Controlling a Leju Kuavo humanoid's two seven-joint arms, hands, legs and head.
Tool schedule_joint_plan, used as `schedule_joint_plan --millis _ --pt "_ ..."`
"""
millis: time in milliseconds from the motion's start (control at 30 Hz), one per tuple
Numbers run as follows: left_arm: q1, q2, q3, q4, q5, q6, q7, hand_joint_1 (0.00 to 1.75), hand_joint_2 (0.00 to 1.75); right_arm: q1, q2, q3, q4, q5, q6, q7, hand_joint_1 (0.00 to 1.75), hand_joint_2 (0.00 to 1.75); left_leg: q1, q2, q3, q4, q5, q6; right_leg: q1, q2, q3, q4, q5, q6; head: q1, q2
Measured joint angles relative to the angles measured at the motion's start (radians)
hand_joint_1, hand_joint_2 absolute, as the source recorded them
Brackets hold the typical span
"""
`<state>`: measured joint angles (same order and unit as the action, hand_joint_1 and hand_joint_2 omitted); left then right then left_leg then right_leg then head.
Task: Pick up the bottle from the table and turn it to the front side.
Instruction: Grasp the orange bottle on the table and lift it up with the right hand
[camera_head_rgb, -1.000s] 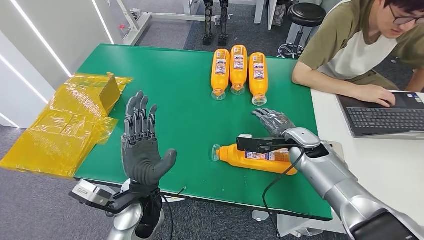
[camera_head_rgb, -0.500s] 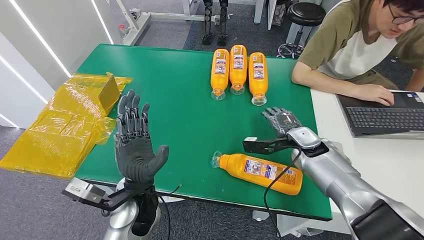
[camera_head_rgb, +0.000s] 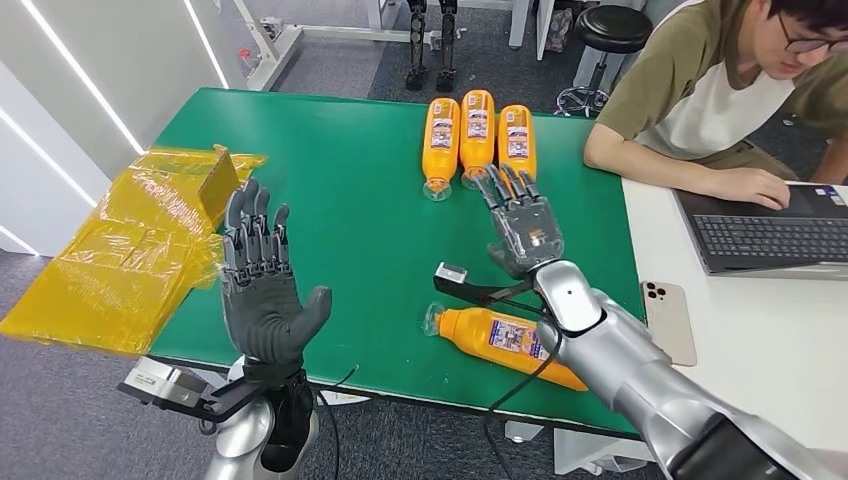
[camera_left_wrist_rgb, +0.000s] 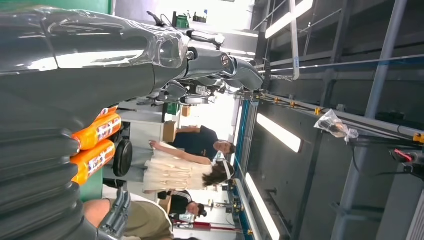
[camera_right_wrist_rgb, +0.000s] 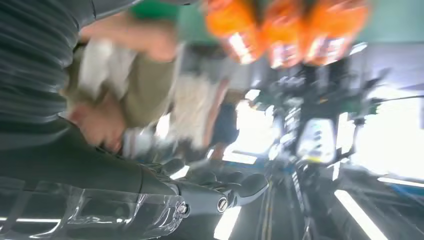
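An orange bottle (camera_head_rgb: 497, 336) lies on its side near the front edge of the green table (camera_head_rgb: 340, 190), cap end toward my left, label facing up. My right hand (camera_head_rgb: 520, 222) is raised above the table beyond that bottle, fingers spread, holding nothing; my right forearm crosses over the bottle's base. My left hand (camera_head_rgb: 262, 285) stands upright over the table's front left part, palm facing in, fingers apart and empty. Both wrist views show an open hand with nothing in it: the left hand (camera_left_wrist_rgb: 75, 75) and the right hand (camera_right_wrist_rgb: 100, 195).
Three more orange bottles (camera_head_rgb: 477, 138) lie side by side at the back of the table. Yellow plastic bags (camera_head_rgb: 130, 250) cover the left edge. A person (camera_head_rgb: 740, 90) sits at the right by a laptop (camera_head_rgb: 770, 230); a phone (camera_head_rgb: 667, 320) lies on the white table.
My right hand has swung up and to the left, from beside the near bottle to over the table's middle. The near bottle lies free. My left hand drifted slightly left.
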<state>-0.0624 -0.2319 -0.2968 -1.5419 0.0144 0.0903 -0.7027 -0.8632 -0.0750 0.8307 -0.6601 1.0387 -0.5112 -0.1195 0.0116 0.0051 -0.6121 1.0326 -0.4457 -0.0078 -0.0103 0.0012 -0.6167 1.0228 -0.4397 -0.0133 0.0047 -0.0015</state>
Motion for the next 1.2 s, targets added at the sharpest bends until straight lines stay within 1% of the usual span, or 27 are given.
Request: schedule_joint_plan --millis 100,167,233,400,533,700,833,967,1200 --pt "0.0 0.0 0.0 0.0 0.001 0.005 0.0 0.0 1.75 0.041 0.027 -0.042 -0.039 -0.172 0.092 -0.147 0.0 1.75 0.0 0.0 0.0 0.0 0.0 0.0 0.0 0.0 0.0 0.0 0.0 0.0 0.0 0.0" --pt "0.0 0.0 0.0 0.0 0.003 0.005 0.0 0.0 1.75 0.063 0.039 -0.067 -0.058 -0.263 0.173 -0.223 0.0 1.75 0.0 0.0 0.0 0.0 0.0 0.0 0.0 0.0 0.0 0.0 0.0 0.0 0.0 0.0" --pt "0.0 0.0 0.0 0.0 0.003 0.005 0.0 0.0 1.75 0.083 0.045 -0.088 -0.072 -0.331 0.243 -0.28 0.0 1.75 0.0 -0.001 0.0 0.0 0.0 0.0 0.0 0.0 0.0 0.0 0.0 0.0 0.0 0.0" --pt "0.001 0.0 0.0 -0.004 0.003 -0.005 0.0 0.0 1.75 0.129 0.046 -0.129 -0.1 -0.465 0.412 -0.356 0.0 1.75 0.0 -0.001 -0.001 0.0 0.0 0.0 0.0 -0.001 0.0 0.0 0.0 0.0 0.0 0.0" --pt "0.002 0.0 0.0 -0.005 0.003 -0.01 0.0 0.0 1.75 0.151 0.041 -0.145 -0.114 -0.512 0.486 -0.382 0.0 1.75 0.0 -0.001 0.0 0.0 0.0 0.0 0.0 -0.001 0.0 -0.001 0.0 0.0 0.0 0.0" --pt "0.001 0.0 0.0 -0.005 0.003 -0.017 0.0 0.0 1.75 0.168 0.017 -0.149 -0.126 -0.554 0.594 -0.39 0.0 1.75 0.0 -0.001 0.0 0.0 0.0 0.0 0.0 -0.001 0.0 -0.001 0.0 0.0 0.0 0.0" --pt "0.001 0.0 0.0 -0.005 0.003 -0.013 0.0 0.0 1.75 0.157 -0.019 -0.127 -0.127 -0.514 0.653 -0.327 0.0 1.75 0.0 -0.001 -0.001 0.0 0.0 0.0 0.0 -0.001 0.0 0.0 0.0 0.0 0.0 0.0" --pt "0.002 0.0 0.001 -0.005 0.004 -0.009 0.0 0.0 1.75 0.112 -0.055 -0.088 -0.118 -0.467 0.685 -0.265 0.0 1.75 0.0 -0.001 -0.001 0.0 0.0 0.0 0.0 -0.001 0.0 0.0 0.0 0.0 0.0 0.0" --pt "0.002 0.0 0.003 -0.005 0.004 -0.011 0.0 0.0 1.75 0.059 -0.098 -0.027 -0.106 -0.413 0.704 -0.196 0.0 1.75 0.0 -0.001 -0.001 0.001 0.0 0.0 0.0 -0.001 0.0 0.0 0.0 0.0 0.0 0.0"
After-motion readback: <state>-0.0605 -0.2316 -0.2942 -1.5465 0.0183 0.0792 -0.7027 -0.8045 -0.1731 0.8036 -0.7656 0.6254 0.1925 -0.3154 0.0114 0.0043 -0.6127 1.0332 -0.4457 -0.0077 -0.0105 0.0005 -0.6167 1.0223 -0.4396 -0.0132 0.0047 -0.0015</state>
